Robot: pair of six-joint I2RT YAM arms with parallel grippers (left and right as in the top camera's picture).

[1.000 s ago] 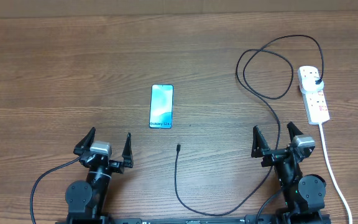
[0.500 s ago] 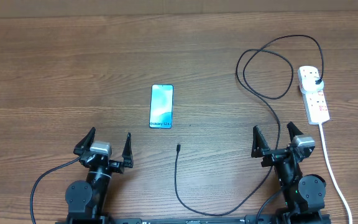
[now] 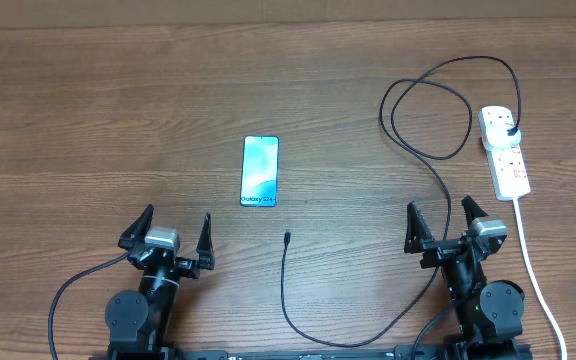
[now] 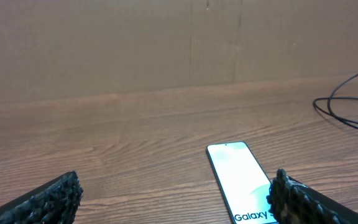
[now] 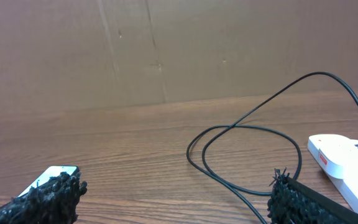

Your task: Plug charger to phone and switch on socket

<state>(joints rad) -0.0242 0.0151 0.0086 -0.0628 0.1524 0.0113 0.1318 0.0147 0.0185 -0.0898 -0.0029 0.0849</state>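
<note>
The phone (image 3: 260, 171) lies flat mid-table, light blue screen up; it also shows in the left wrist view (image 4: 238, 180) and at the edge of the right wrist view (image 5: 53, 173). The black charger cable (image 3: 433, 160) loops from its plug in the white socket strip (image 3: 505, 150) down past the right arm to its connector tip (image 3: 286, 238) below the phone. The cable loop (image 5: 247, 155) and the strip (image 5: 347, 163) show in the right wrist view. My left gripper (image 3: 173, 232) and right gripper (image 3: 440, 222) are both open and empty near the table's front edge.
The strip's thick white cord (image 3: 533, 270) runs down the right side past the right arm. A brown cardboard wall (image 4: 166, 43) stands at the table's far edge.
</note>
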